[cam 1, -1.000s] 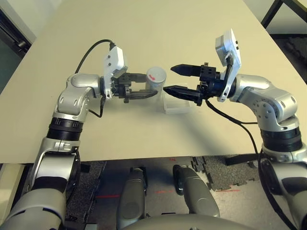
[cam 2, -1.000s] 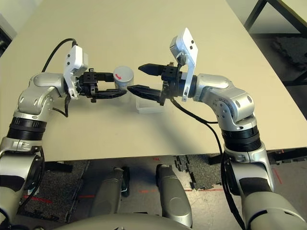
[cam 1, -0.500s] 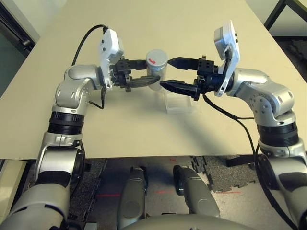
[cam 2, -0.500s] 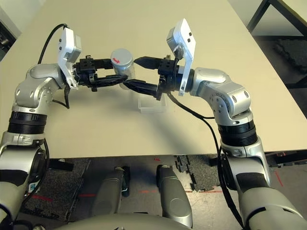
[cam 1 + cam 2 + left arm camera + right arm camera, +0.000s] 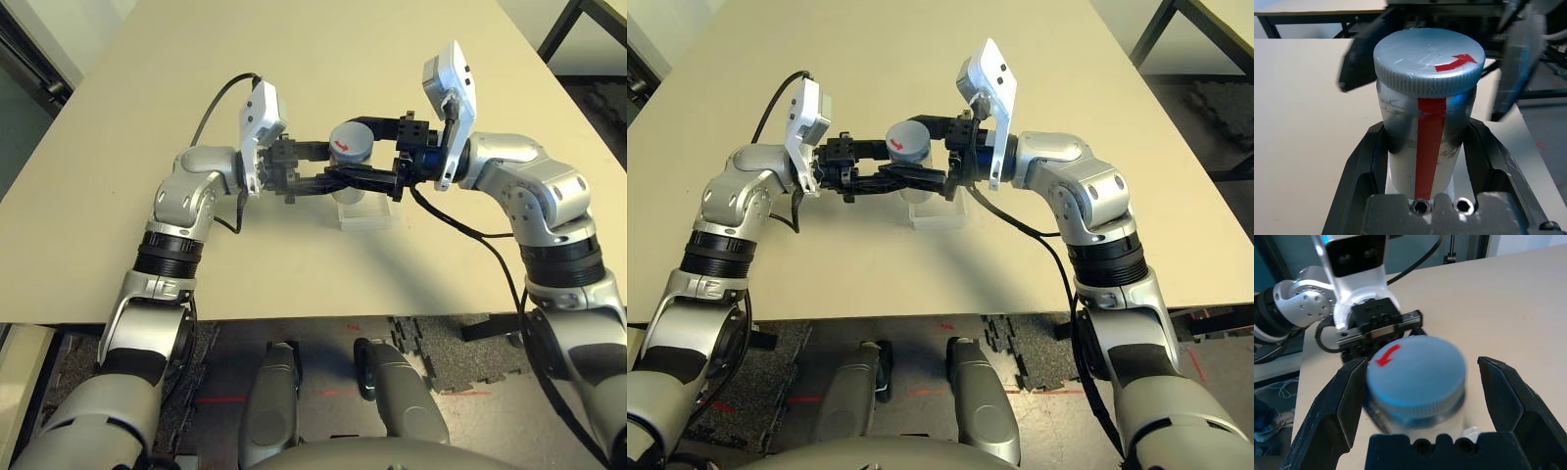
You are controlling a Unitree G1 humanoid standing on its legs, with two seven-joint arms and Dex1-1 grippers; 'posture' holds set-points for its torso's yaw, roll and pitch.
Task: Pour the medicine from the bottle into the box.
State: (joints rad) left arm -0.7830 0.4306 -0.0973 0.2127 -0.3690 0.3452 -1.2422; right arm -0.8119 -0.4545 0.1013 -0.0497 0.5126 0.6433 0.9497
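Left gripper (image 5: 1425, 161) holds bottle (image 5: 1425, 122); right gripper (image 5: 1425, 387) apparently straddles cap (image 5: 1418, 369)

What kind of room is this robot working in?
Probably a lab or test room: a plain beige table, dark foam mats with red floor tape, and a black-framed table nearby. The left gripper holds a bottle.

The bottle (image 5: 350, 149) is a small silver-grey cylinder with 1 red stripe running down its side and a ribbed grey cap (image 5: 1429, 59) with a red arrow on top. Cap's on. It sits upright, up off the table, right above the far edge of the box (image 5: 364, 214). The box is a shallow square tray of clear plastic, flat on the tan table (image 5: 294, 59). Can't make out the medicine.
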